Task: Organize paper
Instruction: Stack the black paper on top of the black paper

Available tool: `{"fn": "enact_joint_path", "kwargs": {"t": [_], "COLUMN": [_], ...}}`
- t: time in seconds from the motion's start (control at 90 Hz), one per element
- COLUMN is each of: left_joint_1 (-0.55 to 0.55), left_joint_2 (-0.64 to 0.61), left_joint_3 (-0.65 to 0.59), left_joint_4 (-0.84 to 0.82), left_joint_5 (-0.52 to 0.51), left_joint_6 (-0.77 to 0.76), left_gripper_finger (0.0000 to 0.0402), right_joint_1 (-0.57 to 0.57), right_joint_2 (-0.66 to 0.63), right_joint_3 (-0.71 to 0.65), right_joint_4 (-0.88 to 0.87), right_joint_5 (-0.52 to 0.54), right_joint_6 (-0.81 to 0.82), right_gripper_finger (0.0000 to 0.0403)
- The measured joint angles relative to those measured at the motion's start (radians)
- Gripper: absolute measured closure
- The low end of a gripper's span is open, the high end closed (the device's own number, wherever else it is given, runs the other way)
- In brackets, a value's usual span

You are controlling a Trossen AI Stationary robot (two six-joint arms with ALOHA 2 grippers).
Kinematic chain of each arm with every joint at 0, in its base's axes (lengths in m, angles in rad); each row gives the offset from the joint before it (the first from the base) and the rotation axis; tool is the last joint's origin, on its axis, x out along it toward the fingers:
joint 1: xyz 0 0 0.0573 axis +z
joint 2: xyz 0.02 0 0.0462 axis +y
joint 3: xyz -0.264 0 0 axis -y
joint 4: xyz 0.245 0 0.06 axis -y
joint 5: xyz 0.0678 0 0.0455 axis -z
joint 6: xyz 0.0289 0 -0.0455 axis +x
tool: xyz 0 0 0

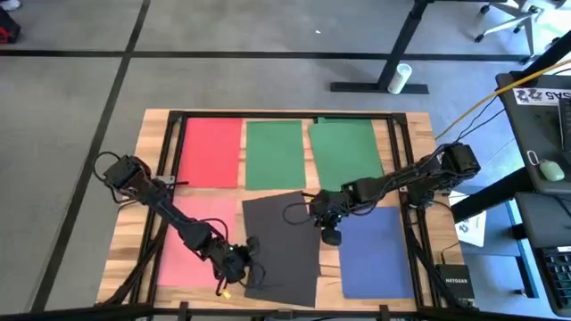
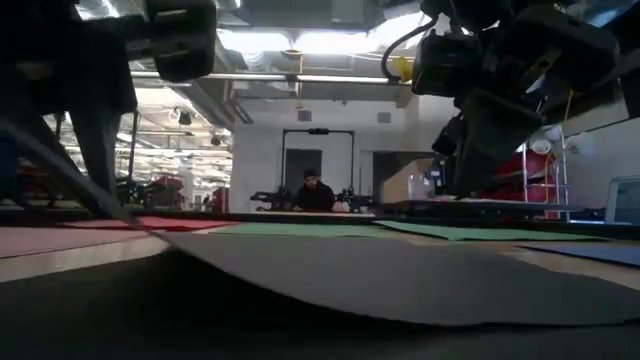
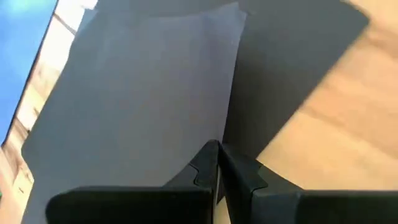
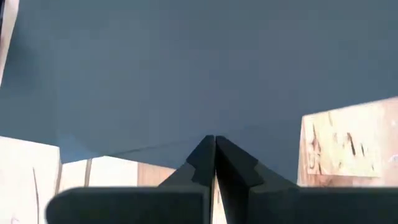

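Only the left gripper is pinching the dark grey sheet (image 1: 284,247), which is lying skewed mid-counter (image 1: 152,192): the left gripper (image 1: 239,264) clenching its near-left edge, the right gripper (image 1: 328,223) shut above its right side. With its left edge lifted, one-sided lifting is likely risking a crease or tear.

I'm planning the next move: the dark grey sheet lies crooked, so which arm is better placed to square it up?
Probably the left. The left gripper is shut on the dark grey sheet at its near-left edge, already lifting it. The right gripper is shut above the sheet's right side.
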Motion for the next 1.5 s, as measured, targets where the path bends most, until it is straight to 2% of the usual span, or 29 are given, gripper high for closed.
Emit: {"fn": "enact_joint_path", "kwargs": {"t": [0.356,0.633,0.967,1.311,1.5], "left_joint_1": [-0.016,-0.003,-0.003,-0.003,-0.007], "left_joint_2": [0.000,0.000,0.000,0.000,0.000], "left_joint_3": [0.005,0.005,0.005,0.005,0.005], "left_joint_4": [0.002,0.010,0.011,0.029,0.029], "left_joint_5": [0.000,0.001,0.004,0.004,0.004], "left_joint_6": [-0.150,-0.371,-0.405,-0.433,-0.396], "left_gripper_finger": [0.0401,0.0401,0.0398,0.0329,0.0316], "right_joint_1": [0.001,0.001,0.001,0.000,0.000], "right_joint_2": [0.000,0.000,0.000,0.000,0.000], "right_joint_3": [0.000,0.000,0.000,0.000,0.000], "right_joint_4": [-0.023,-0.028,-0.029,-0.029,-0.031], "right_joint_5": [-0.011,-0.011,-0.011,-0.026,-0.035], "right_joint_6": [0.000,0.000,0.000,-0.001,-0.001], "right_gripper_finger": [0.0403,0.0403,0.0403,0.0403,0.0403]}}
